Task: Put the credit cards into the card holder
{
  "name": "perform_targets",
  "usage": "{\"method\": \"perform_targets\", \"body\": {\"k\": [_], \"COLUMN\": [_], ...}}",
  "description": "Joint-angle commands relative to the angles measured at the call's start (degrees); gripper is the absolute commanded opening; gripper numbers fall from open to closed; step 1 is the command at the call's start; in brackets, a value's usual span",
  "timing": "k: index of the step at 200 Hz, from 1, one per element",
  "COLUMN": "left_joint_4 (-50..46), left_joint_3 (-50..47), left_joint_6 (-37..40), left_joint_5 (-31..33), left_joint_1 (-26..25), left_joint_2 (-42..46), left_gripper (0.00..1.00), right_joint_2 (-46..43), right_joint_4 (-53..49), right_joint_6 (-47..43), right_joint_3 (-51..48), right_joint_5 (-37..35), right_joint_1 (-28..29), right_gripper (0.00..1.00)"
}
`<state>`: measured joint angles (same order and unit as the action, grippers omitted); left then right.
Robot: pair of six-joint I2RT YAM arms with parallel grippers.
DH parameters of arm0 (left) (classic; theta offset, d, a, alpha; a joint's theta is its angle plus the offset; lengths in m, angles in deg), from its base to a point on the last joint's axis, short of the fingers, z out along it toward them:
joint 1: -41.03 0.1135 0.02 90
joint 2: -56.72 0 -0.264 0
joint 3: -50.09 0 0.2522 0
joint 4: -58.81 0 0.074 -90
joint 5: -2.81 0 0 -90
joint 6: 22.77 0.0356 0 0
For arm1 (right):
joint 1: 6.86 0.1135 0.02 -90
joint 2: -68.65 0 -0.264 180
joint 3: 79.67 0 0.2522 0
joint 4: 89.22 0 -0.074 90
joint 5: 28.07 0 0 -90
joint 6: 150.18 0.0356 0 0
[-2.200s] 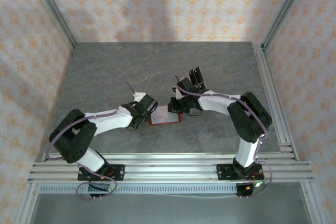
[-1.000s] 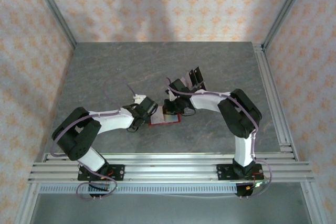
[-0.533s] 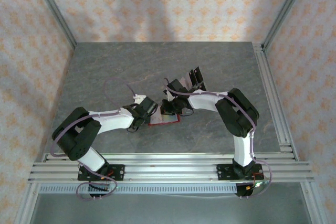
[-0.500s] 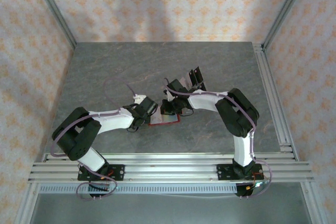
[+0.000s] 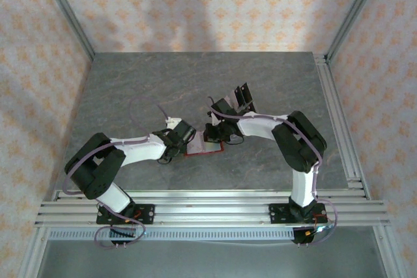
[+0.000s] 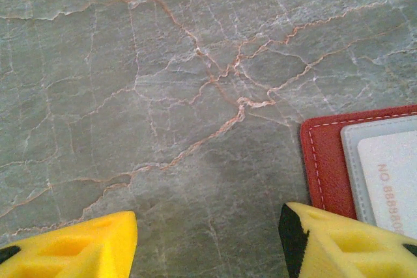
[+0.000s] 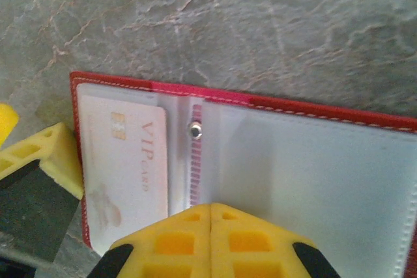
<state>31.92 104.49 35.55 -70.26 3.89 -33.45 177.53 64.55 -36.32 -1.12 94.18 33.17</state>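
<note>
Where card holder [image 7: 306,180] lies open, card [image 7: 127,161] reads "VIP card".

Card holder [image 7: 260,161] under me looks like stitched red leather with shiny clear plastic pockets [image 7: 339,180], table's [image 7: 260,24] matt stone.

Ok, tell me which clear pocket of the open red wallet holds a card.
The pocket left of the metal snap in the right wrist view: a pale pink VIP card shows through it; the other pocket looks empty.
</note>
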Motion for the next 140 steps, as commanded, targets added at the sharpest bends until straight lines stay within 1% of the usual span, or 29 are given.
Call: {"method": "perform_targets", "body": {"k": [1,53,91,118,140], "left_joint_4": [-0.34,-0.63,-3.28,-5.42,-4.68], "left_joint_3": [-1.31,-1.77,-1.73,-0.68,-0.48], "left_joint_6": [-0.84,-1.41,-2.55,-2.88,-2.77], "left_joint_5": [0.92,1.54,4.89,6.22,5.19], "left_joint_1": [-0.38,-0.45,-0.33,-0.24,-0.21], "left_joint_2": [-0.09,0.97,3.41,2.58,1.43], "left_gripper": [0.62,0.62,0.61,0.61,0.62], "right_joint_2": [-1.93,-2.88,-1.98,-0.92,-0.09], "right_joint_4": [-2.3,-3.17,-3.55,-3.69,-3.79], "right_joint_6": [-1.08,-1.34,-1.7,-1.91,-1.97], "right_joint_3": [-0.81,1.82,2.96,3.47,3.85], "right_joint_5": [-2.59,-0.88,-0.7,-0.44,-0.26], "right_joint_1": [-0.48,0.21,0.79,1.01,1.26], "right_gripper": [0.06,0.03,0.03,0.02,0.02]}}
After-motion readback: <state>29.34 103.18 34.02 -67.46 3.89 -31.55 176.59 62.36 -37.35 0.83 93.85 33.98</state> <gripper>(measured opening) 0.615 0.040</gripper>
